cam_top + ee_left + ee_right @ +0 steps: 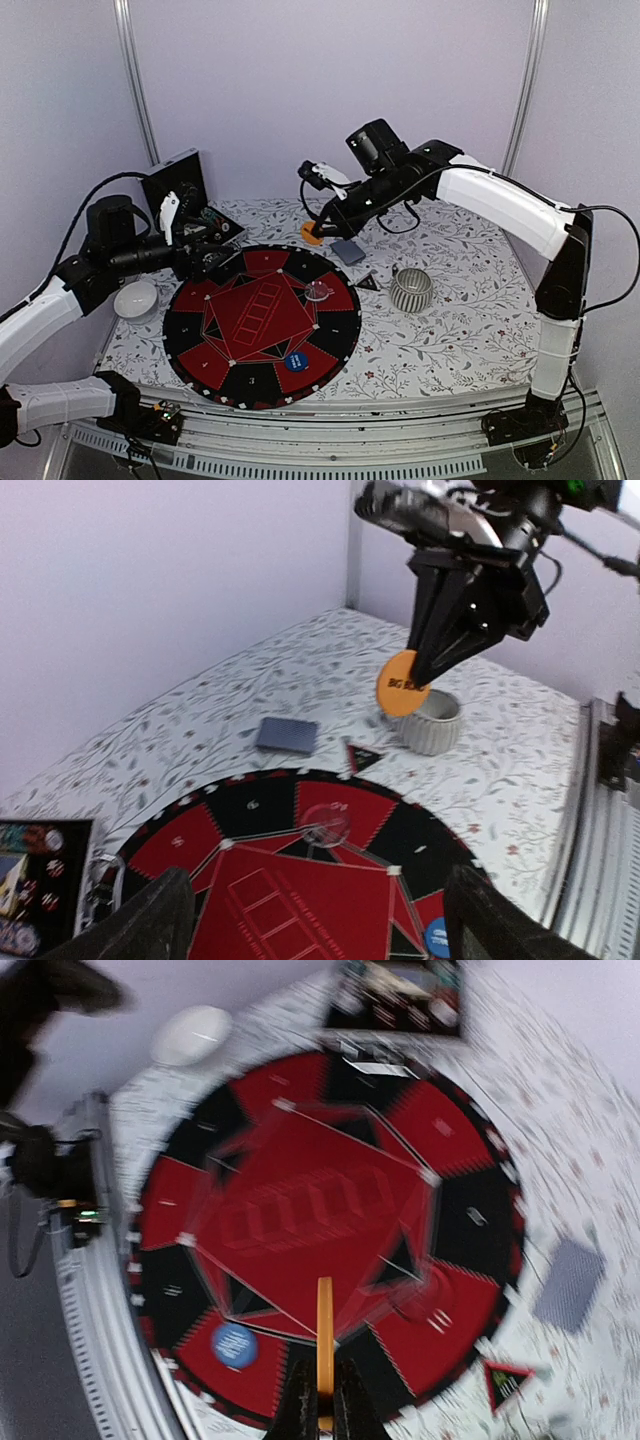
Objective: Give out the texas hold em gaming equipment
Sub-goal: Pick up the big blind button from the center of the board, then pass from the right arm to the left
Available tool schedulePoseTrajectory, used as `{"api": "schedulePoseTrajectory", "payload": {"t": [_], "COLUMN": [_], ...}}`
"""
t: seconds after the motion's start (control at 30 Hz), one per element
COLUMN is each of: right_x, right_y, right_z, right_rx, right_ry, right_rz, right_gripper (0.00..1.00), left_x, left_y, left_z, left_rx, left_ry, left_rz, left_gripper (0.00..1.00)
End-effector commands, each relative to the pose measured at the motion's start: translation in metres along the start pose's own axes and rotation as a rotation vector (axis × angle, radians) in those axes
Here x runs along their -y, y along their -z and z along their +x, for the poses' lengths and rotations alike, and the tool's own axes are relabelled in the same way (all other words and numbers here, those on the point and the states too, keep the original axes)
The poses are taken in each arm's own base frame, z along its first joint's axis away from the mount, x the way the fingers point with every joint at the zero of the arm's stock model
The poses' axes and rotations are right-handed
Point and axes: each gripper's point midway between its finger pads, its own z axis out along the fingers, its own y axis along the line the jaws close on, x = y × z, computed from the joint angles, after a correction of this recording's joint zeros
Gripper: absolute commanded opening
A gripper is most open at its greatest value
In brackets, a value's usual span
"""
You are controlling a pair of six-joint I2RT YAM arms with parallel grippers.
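1. The right gripper [421,673] is pinched shut on the rim of the orange button disc [401,686]. It holds the disc on edge in the air, touching nothing below it.
2. From overhead, the disc hangs just beyond the far edge of the round red-and-black mat [200,330], above the flowered table [450,340]. In the right wrist view the mat fills the space under the disc.
3. The left gripper [318,900] stands wide open and has hold of nothing. It waits over the mat's left edge, near the black case [178,185] at the table's far left corner.
4. Two other buttons already lie on the mat: the blue disc [295,363] near its near edge and the clear disc [319,292] toward its right edge.
5. The grey-blue card stack [349,252] lies on the table just off the mat's far right edge, with a small red-and-black triangle [367,283] beside it. The ribbed cup [411,288] stands further right.
6. Striped poker chips [52,840] sit in the case's tray. A white bowl [135,299] rests by the table's left edge.
7. My judgement is that the step in hand is passing the orange button to the open left gripper.
8. The next move calls for bringing the disc between the open left fingers. The left fingers then need to close on it before the right fingers let go, since a disc dropped on edge could roll off the mat.
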Motion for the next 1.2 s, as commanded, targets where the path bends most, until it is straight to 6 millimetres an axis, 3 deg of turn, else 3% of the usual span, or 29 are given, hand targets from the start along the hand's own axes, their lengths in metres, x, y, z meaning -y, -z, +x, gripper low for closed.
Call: {"api": "schedulePoseTrajectory", "payload": {"t": [0.0,0.07,0.17,0.27,0.4,0.6,0.7,0.77,0.87,0.9,0.93,1.0,1.03,1.1,1.17], "right_x": [-0.149,-0.171,-0.195,-0.205,-0.207,-0.208,-0.208,-0.206,-0.204,-0.202,-0.196,-0.182,-0.172,-0.149,-0.125], "right_y": [0.043,0.047,0.045,0.042,0.043,0.043,0.044,0.043,0.045,0.046,0.046,0.044,0.043,0.041,0.041], "right_z": [-0.048,-0.049,-0.044,-0.046,-0.048,-0.046,-0.045,-0.045,-0.046,-0.047,-0.048,-0.049,-0.049,-0.049,-0.046], "right_rx": [0.289,0.311,0.314,0.328,0.335,0.335,0.335,0.334,0.34,0.344,0.348,0.35,0.353,0.353,0.344], "right_ry": [0.346,0.382,0.42,0.434,0.434,0.436,0.437,0.435,0.433,0.432,0.426,0.396,0.382,0.33,0.26], "right_rz": [-0.44,-0.507,-0.588,-0.613,-0.616,-0.605,-0.601,-0.593,-0.571,-0.552,-0.516,-0.435,-0.392,-0.301,-0.225], "right_gripper": [0.02,0.02,0.02,0.02,0.02,0.02,0.02,0.02,0.02,0.1,0.28,0.37,0.46,0.74,0.92], "left_x": [0.094,0.11,0.115,0.121,0.134,0.123,0.118,0.117,0.113,0.109,0.1,0.075,0.059,0.026,-0.003], "left_y": [0.029,0.04,0.048,0.049,0.05,0.03,0.023,0.021,0.018,0.016,0.013,0.003,-0.003,-0.013,-0.014], "left_z": [-0.037,-0.048,-0.058,-0.061,-0.056,-0.051,-0.051,-0.052,-0.051,-0.051,-0.05,-0.042,-0.035,-0.013,0.017], "left_rx": [0.15,0.192,0.246,0.245,0.204,0.149,0.141,0.14,0.131,0.127,0.118,0.073,0.034,-0.078,-0.227], "left_ry": [-0.061,-0.081,-0.095,-0.064,-0.028,0.008,0.016,0.012,0.011,0.016,0.027,0.055,0.073,0.128,0.189], "left_rz": [0.506,0.571,0.58,0.622,0.734,0.652,0.613,0.599,0.558,0.522,0.465,0.301,0.208,0.016,-0.166], "left_gripper": [0.87,0.87,0.88,0.82,0.63,0.3,0.22,0.0,0.0,0.0,0.0,0.0,0.0,0.0,0.0]}}
